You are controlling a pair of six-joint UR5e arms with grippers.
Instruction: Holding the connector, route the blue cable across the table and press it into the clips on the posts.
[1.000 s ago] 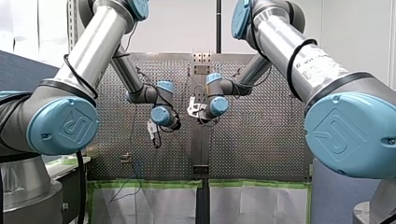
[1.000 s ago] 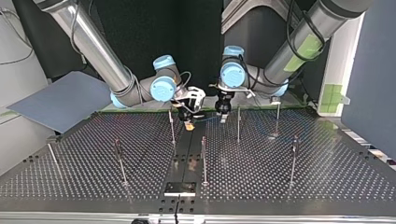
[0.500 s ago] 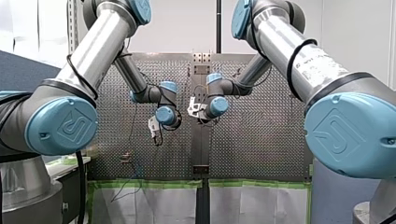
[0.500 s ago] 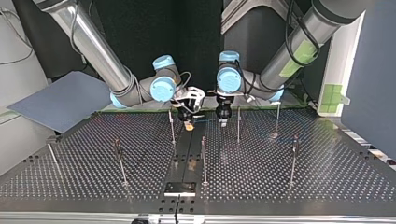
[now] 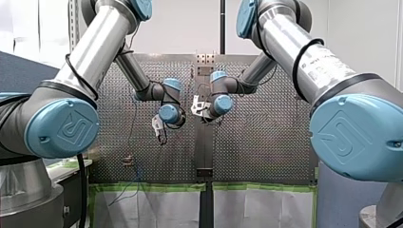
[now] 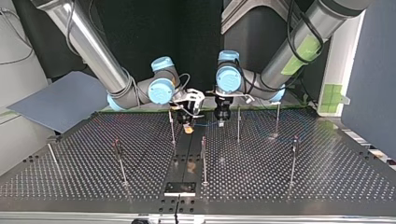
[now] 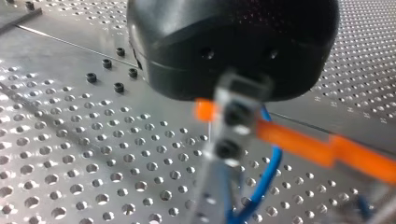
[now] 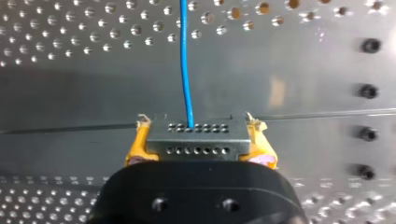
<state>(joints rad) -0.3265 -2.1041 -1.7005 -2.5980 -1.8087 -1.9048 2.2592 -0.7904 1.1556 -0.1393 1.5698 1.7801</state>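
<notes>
My right tool (image 8: 199, 145) is clamping the connector (image 8: 196, 133) square between its yellow pads (image 8: 136, 144), spread only to the connector's width. The blue cable (image 8: 185, 60) is running straight out of the connector's face over the worktop (image 8: 70, 88). My left tool (image 6: 221, 122) is hanging just beside the connector with the cable passing by it; can't tell how it's set. Risk as I'm reading it: with the tools sitting this close, a sideways tug is likely skewing the connector in the pads, or snagging cable on the post (image 6: 172, 127) just beside the connector. Versus a second ago, the left tool is sitting closer to the connector and the right tool is barely shifting.
</notes>
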